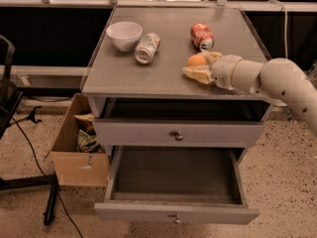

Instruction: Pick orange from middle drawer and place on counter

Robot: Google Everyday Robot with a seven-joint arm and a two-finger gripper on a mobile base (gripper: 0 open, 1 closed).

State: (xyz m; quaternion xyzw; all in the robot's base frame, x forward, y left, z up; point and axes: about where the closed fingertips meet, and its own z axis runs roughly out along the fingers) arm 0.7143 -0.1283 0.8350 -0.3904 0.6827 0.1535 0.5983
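The broad flat grey counter point(148, 81) tops the cabinet. Below it the wide grey middle drawer point(148, 213) stands pulled out, its dark floor bare. A white robot arm point(285, 81) reaches in over the counter's right edge. Its cream gripper point(199, 66) lies low near the front-right corner. The small round orange point(196, 60) sits on the counter inside the gripper's reach, at its tip. Whether the gripper clasps or has released it, I cannot tell.

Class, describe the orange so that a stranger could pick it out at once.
Find the flat grey counter top. Near its right front, at the robot's cream gripper, is a small round orange fruit. Unlike the red soda can behind it, it is a smooth ball.
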